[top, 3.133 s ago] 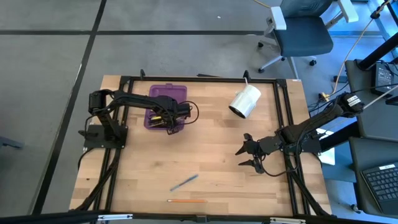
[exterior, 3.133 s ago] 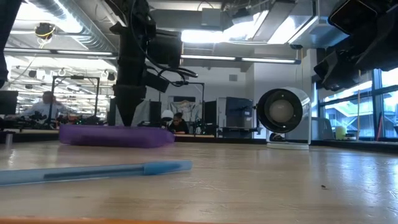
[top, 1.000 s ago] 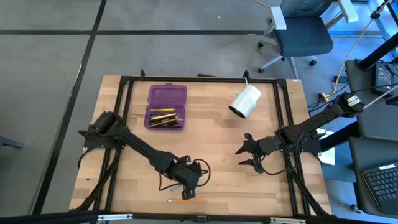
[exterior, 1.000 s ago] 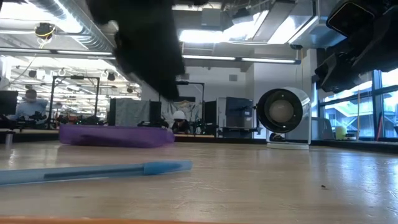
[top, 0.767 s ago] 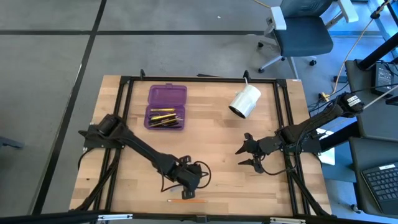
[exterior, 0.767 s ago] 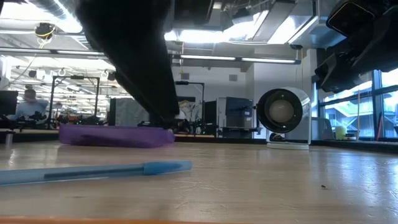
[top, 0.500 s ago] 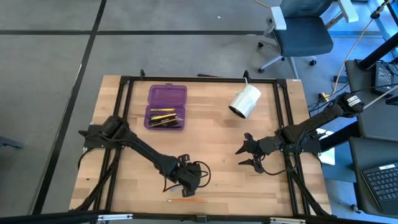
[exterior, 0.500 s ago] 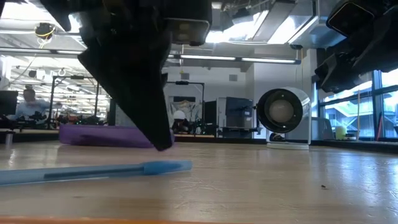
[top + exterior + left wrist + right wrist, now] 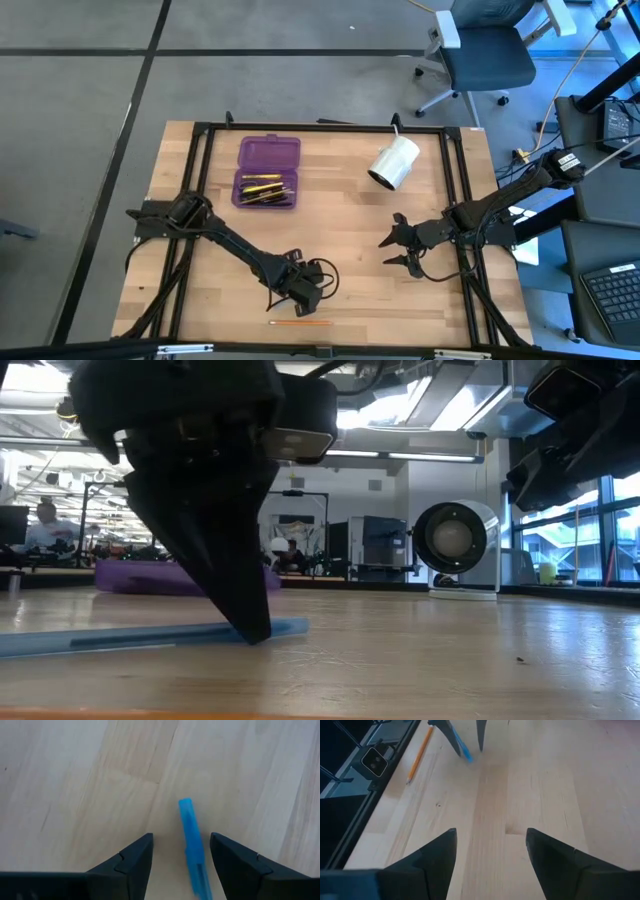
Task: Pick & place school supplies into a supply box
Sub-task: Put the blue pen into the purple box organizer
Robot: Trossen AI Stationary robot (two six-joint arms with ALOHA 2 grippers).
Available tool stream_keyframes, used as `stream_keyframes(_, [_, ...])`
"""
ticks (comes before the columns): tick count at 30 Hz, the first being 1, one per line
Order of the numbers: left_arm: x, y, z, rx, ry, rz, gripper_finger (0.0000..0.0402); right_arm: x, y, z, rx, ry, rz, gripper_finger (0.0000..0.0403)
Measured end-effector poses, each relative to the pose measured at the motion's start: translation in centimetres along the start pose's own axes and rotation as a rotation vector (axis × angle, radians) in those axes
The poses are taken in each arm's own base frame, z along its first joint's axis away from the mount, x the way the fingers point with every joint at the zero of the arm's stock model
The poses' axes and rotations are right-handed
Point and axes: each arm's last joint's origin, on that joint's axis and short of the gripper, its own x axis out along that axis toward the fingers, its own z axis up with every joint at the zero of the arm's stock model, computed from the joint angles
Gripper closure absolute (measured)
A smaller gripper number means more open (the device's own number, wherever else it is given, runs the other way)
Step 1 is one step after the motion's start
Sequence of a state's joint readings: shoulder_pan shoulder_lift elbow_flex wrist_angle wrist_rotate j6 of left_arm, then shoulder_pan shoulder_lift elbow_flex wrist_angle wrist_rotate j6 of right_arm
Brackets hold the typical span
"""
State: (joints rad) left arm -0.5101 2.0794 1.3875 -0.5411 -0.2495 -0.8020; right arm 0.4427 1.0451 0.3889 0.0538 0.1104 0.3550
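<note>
A blue pen [image 9: 191, 837] lies flat on the wooden table near its front edge, also seen in the low view [image 9: 120, 636]. My left gripper [image 9: 180, 837] is open and low over it, one finger on each side of the pen, with a gap showing on both sides. It hides the pen in the high view [image 9: 300, 290]. An orange pencil [image 9: 300, 323] lies closer to the front edge. The purple supply box [image 9: 268, 172] sits open left of centre near the far edge with yellow and black pens [image 9: 265, 188] inside. My right gripper [image 9: 392, 243] hovers open at the right, holding nothing.
A white cylindrical roll [image 9: 393, 163] lies on its side at the far right of the table. A black frame [image 9: 200, 127] runs around the tabletop. Bare wood lies between the two grippers and between the pen and the box.
My left gripper has come down to the tabletop and moved far toward the near edge, so its fingers now straddle the blue pen. The pen has stayed where it was.
</note>
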Motion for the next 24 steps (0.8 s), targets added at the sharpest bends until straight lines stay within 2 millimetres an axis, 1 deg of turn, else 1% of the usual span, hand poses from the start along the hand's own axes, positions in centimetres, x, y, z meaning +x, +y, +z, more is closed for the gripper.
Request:
stream_keyframes(6, [-0.1, -0.3, -0.4, 0.051, -0.018, 0.014, 0.0214, 0.0, 0.0, -0.1, 0.0, 0.008, -0.004, 0.0161])
stream_keyframes(9, [-0.2, -0.2, -0.5, 0.035, -0.003, 0.023, 0.0219, 0.0, 0.0, -0.1, -0.001, 0.007, -0.004, 0.0161])
stream_keyframes(12, [-0.2, 0.1, -0.8, 0.017, 0.04, 0.043, 0.0234, 0.0, 0.0, -0.1, -0.013, 0.007, -0.004, 0.0161])
stream_keyframes(16, [-0.3, 0.3, -0.9, 0.016, 0.099, 0.026, 0.0268, 0.0, 0.0, -0.1, -0.025, 0.006, -0.007, 0.0161])
stream_keyframes(24, [-0.2, 0.5, -1.0, 0.025, 0.127, 0.021, 0.0352, 0.0, 0.0, -0.1, -0.027, 0.006, -0.007, 0.0161])
